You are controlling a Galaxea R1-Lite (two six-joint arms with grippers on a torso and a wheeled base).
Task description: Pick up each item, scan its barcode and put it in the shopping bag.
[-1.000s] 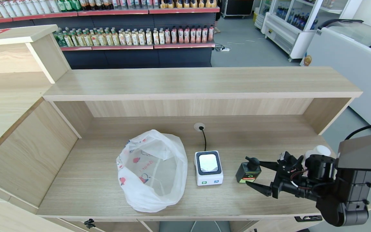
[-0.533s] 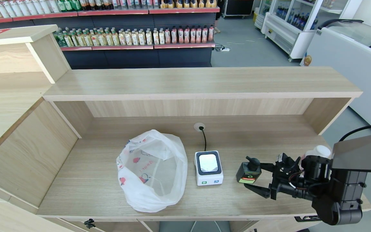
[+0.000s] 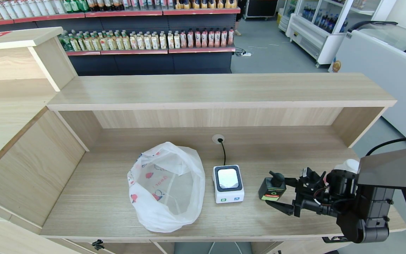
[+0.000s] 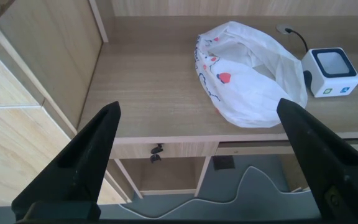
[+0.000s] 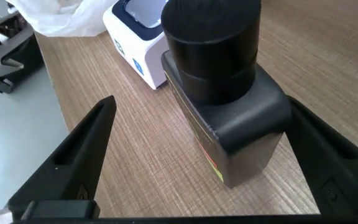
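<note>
The right end effector [image 3: 277, 192] has edged in, fingers spread open around the dark bottle [image 3: 271, 189], which stands on the surface [image 3: 294, 155] just right of the scanner [image 3: 228, 183]; closing looks next.

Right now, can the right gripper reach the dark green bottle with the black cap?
Probably yes: the right gripper is open, a finger on either side of the dark green bottle, nothing between them.
</note>
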